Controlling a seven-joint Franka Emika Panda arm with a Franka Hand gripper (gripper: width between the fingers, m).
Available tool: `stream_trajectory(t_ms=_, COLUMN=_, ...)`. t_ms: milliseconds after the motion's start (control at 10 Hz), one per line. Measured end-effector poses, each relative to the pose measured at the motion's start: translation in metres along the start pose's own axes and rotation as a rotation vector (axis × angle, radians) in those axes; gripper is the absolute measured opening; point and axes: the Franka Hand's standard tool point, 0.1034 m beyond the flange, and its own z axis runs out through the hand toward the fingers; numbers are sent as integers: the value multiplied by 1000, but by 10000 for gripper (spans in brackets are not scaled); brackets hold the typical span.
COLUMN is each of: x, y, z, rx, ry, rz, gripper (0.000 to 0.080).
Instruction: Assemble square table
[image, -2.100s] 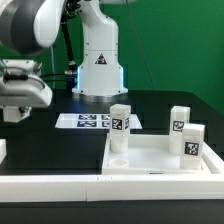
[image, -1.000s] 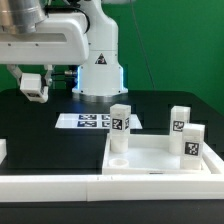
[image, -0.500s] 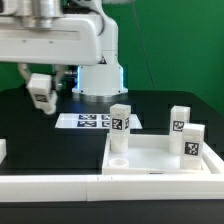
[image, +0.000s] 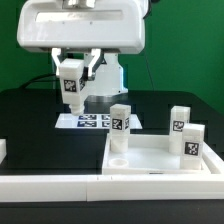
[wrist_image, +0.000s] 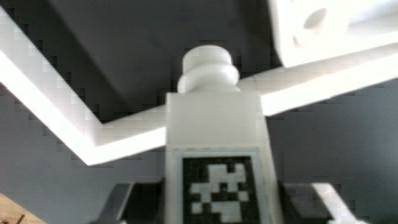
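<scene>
My gripper (image: 73, 82) is shut on a white block leg (image: 71, 84) with a black-and-white tag and holds it in the air above the black table, toward the exterior view's left. In the wrist view the leg (wrist_image: 217, 140) stands between my fingers (wrist_image: 130, 200), its round peg pointing away. The white square panel (image: 160, 160) with its raised rim lies at the front, toward the exterior view's right. Three tagged legs stand upright on it: one at its far-left corner (image: 119, 128) and two at its right (image: 179, 122) (image: 191, 143).
The marker board (image: 92, 121) lies flat behind the panel. A long white bar (image: 50, 186) edges the black table at the front, with a small white block (image: 3, 150) at the exterior view's left edge. The robot base (image: 103, 75) stands at the back.
My gripper has carried the leg from the exterior view's far left toward the right and a little higher, over the black table. The panel and its three legs have not moved.
</scene>
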Motion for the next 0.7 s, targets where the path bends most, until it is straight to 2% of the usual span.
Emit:
stream_trajectory(t_ms=100, x=6, y=-1, z=-2, rx=-6, ry=90, rz=-10, gripper=287)
stream_trajectory(t_ms=200, x=6, y=1, z=-2, rx=-20, ry=172, rz=-25, gripper=287)
stream_trajectory(t_ms=300, x=0, y=2, z=2, rx=-23, ry=147, rz=-27, gripper=287)
stream_trajectory(t_ms=400, x=2, y=-1, z=2, rx=-19, ry=147, rz=-22, gripper=287)
stream_trajectory(t_ms=500, x=3, y=-30, z=8, rx=5, ry=143, rz=37, gripper=287)
stream_trajectory(t_ms=700, x=12, y=-89, z=27, rx=33, ry=156, rz=88, gripper=287)
